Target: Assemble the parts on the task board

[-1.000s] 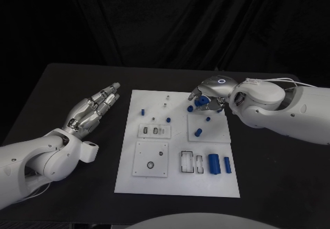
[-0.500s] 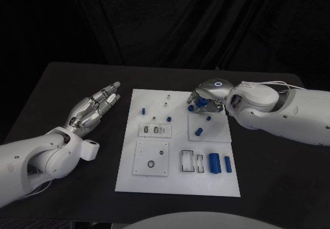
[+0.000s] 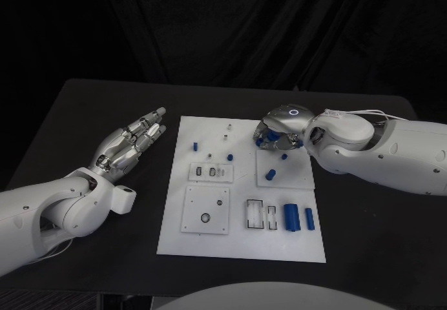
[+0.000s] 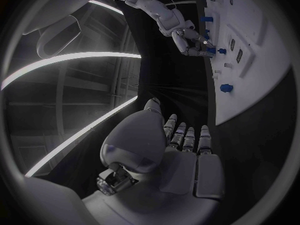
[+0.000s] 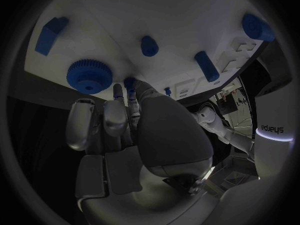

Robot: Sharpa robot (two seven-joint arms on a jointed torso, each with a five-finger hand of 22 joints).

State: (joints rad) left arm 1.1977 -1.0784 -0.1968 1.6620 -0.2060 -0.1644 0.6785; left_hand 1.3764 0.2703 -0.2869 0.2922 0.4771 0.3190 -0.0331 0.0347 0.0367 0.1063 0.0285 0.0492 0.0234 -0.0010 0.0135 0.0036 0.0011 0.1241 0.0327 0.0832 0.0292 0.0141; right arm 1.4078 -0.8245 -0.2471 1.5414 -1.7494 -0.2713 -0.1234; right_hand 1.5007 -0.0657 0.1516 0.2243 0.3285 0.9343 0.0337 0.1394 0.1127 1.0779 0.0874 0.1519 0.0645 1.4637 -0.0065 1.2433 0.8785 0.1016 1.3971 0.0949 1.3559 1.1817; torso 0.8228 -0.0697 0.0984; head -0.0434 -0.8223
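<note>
Task board (image 3: 244, 245): white rectangular plate, mid-desk (image 3: 373, 213), with small raised white panels. Two long blue cylinders (image 3: 291, 216) at its near right; small blue pegs farther up. Blue toothed gear (image 5: 89, 76) at far right, right hand (image 3: 280, 132) over it, grip unclear. Left hand (image 3: 130, 145) left of board, flat, empty

Black table (image 3: 373, 213) before a black curtain backdrop (image 3: 233, 39), bright curved light strips (image 4: 69, 60) overhead.
</note>
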